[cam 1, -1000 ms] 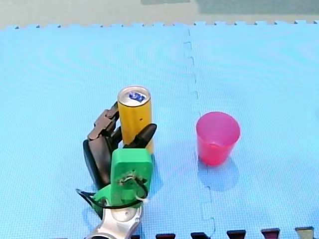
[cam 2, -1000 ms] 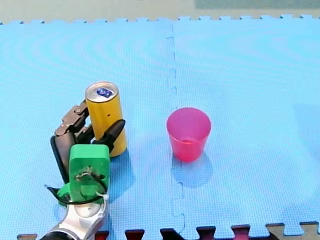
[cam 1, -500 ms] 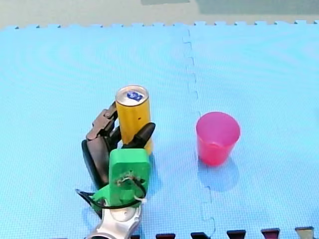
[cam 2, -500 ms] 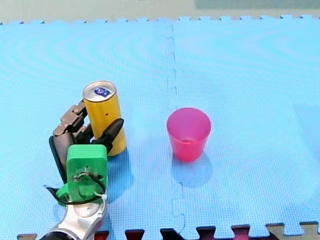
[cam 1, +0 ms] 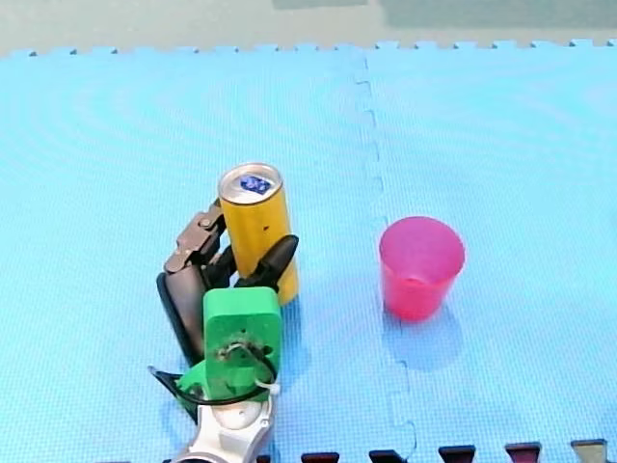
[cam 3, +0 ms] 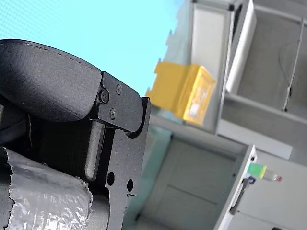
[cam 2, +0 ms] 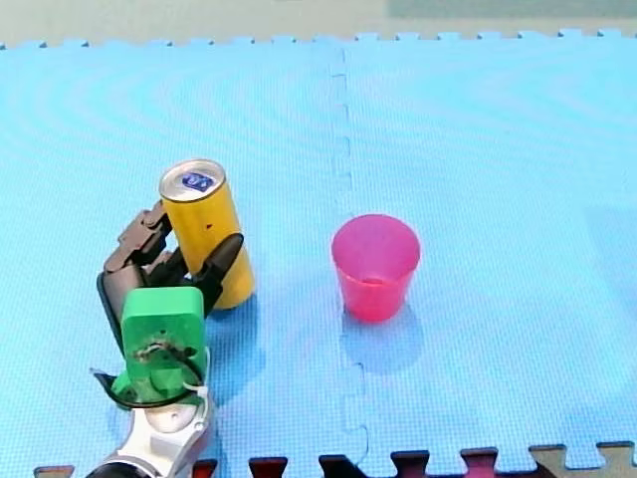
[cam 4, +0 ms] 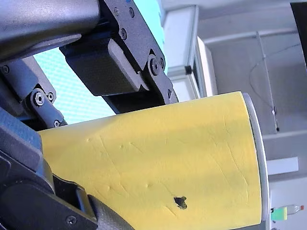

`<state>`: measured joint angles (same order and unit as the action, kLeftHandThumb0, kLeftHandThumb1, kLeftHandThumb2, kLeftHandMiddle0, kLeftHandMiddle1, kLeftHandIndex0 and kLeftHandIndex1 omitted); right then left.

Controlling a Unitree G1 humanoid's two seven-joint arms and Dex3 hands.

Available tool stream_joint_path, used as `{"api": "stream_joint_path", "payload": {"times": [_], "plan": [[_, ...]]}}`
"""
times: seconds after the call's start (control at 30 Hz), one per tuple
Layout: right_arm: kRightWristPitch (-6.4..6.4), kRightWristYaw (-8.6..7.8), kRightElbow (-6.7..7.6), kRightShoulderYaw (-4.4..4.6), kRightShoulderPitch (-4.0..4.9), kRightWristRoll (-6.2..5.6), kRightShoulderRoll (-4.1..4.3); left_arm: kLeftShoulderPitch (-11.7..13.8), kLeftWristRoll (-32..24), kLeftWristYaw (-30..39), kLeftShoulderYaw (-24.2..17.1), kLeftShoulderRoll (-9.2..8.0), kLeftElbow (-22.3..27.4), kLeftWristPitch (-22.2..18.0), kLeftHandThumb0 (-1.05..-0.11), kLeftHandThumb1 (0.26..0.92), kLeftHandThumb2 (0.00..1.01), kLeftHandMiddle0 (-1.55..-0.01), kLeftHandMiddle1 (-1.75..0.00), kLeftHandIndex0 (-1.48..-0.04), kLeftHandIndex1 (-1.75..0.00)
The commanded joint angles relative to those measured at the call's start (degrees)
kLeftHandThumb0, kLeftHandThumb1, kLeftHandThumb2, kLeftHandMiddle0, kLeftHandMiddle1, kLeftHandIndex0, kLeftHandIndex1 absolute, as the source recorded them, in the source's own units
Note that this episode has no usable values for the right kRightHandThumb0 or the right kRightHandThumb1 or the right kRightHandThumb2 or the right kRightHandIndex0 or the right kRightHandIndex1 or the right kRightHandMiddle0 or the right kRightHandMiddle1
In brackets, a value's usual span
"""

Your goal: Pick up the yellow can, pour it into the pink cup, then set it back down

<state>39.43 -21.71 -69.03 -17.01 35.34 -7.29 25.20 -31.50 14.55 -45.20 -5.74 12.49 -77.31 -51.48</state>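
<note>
The robot's left hand (cam 1: 217, 282) closes around the yellow can (cam 1: 258, 230) on a blue foam mat (cam 1: 501, 145), well to the left of the pink cup (cam 1: 420, 266). The dark fingers (cam 1: 198, 241) wrap the side of the can facing away from the cup, and the thumb (cam 1: 276, 262) presses the side nearer the cup, so the can is gripped around its lower body. The can tilts, its silver top leaning away from the cup, while its base sits low by the mat; whether it is clear of the surface cannot be told. The cup stands upright with its mouth open, apart from both can and hand, just right of the mat's jigsaw seam (cam 1: 371, 145). A green wrist housing (cam 1: 241, 323) sits behind the hand, on the side farther from the cup's rear edge. The second wrist view shows the can's yellow wall (cam 4: 177, 163) up close, with black finger links (cam 4: 110, 62) against it. How the right hand stands cannot be told.
</note>
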Motion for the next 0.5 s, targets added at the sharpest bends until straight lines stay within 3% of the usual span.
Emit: {"api": "stream_joint_path", "payload": {"times": [0.0, 0.47], "plan": [[-0.11, -0.01, 0.07, 0.01, 0.08, -0.03, 0.44, -0.21, -0.18, 0.22, -0.22, 0.18, 0.11, -0.76, -0.353, 0.788, 0.00, -1.28, 0.00, -1.20, 0.00], [0.18, -0.41, 0.23, -0.09, -0.13, -0.18, 0.52, 0.22, 0.00, 0.52, -0.32, 0.47, 0.07, -0.54, -0.348, 0.786, 0.00, -1.28, 0.00, -1.20, 0.00]]}}
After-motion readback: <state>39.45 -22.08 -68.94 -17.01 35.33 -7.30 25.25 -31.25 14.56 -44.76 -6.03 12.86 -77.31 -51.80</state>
